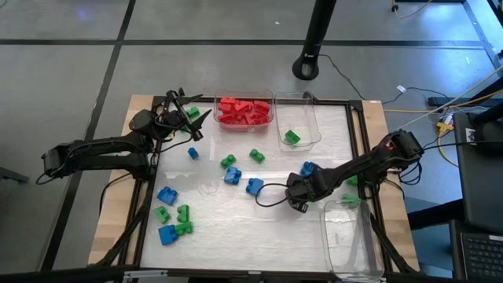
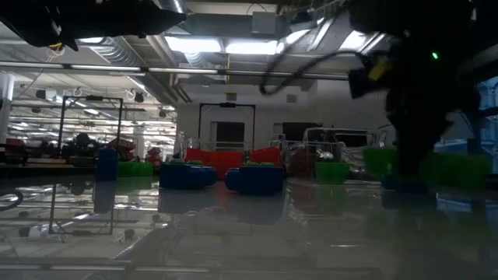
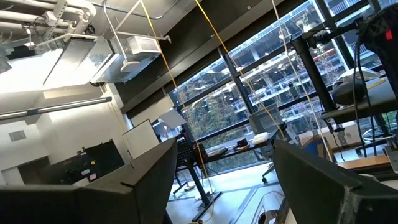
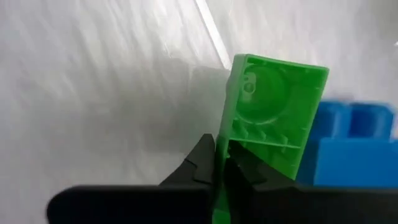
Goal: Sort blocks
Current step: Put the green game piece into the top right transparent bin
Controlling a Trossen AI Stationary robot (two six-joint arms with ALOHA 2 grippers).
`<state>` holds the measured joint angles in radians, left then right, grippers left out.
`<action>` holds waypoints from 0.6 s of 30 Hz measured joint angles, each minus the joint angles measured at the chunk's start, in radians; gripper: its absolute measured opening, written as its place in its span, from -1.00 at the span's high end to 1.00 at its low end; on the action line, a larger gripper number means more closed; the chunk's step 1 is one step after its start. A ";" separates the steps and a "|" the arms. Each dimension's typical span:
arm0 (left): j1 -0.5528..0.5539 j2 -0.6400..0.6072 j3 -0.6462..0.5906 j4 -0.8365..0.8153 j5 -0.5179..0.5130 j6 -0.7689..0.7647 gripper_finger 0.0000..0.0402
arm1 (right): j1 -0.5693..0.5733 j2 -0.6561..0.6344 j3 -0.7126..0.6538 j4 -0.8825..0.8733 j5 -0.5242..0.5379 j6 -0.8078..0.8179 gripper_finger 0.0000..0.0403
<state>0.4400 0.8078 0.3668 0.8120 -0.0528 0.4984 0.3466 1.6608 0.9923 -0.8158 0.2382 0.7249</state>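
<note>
High view: The small green and blue studded plastic bricks [image 1: 233,174] lie scattered on the white table [image 1: 236,236]. A clear rectangular bin [image 1: 244,112] at the far edge holds the red bricks; the clear bin beside it [image 1: 299,122] holds one green brick; a third clear bin [image 1: 350,240] sits at the near right. The right gripper [image 1: 296,203] is low over the table centre, near a blue brick [image 1: 255,186]. The left gripper [image 1: 191,119] waits at the far left corner, fingers spread, holding nothing.

Low view: Blue bricks [image 2: 255,177] stand mid-table, with red and green ones behind. The arms appear only as dark shapes.

Left wrist view: Only the room beyond the table is visible; no brick lies between the fingers.

Right wrist view: The right gripper's fingers [image 4: 205,167] are closed on a thin wall of a green hollow brick [image 4: 273,112], tilted with its open underside showing, beside a blue studded brick [image 4: 354,149].

Handling: The bricks are probably light, rigid and smooth. An edge grip may pivot; grasp across opposite flat walls.
</note>
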 joint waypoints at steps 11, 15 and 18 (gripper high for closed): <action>0.000 0.000 0.000 0.000 0.000 0.000 -0.26 | -0.037 0.000 0.247 -0.196 0.077 -0.139 0.92; 0.000 0.000 0.000 0.000 0.000 0.000 -0.26 | -0.083 -0.001 0.304 -0.215 0.132 -0.239 0.90; 0.000 0.000 0.000 0.000 0.000 0.000 -0.26 | -0.142 -0.001 0.336 -0.227 0.159 -0.334 0.92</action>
<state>0.4400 0.8077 0.3668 0.8121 -0.0529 0.4981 0.2045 1.6600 1.3283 -1.0431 0.3969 0.3909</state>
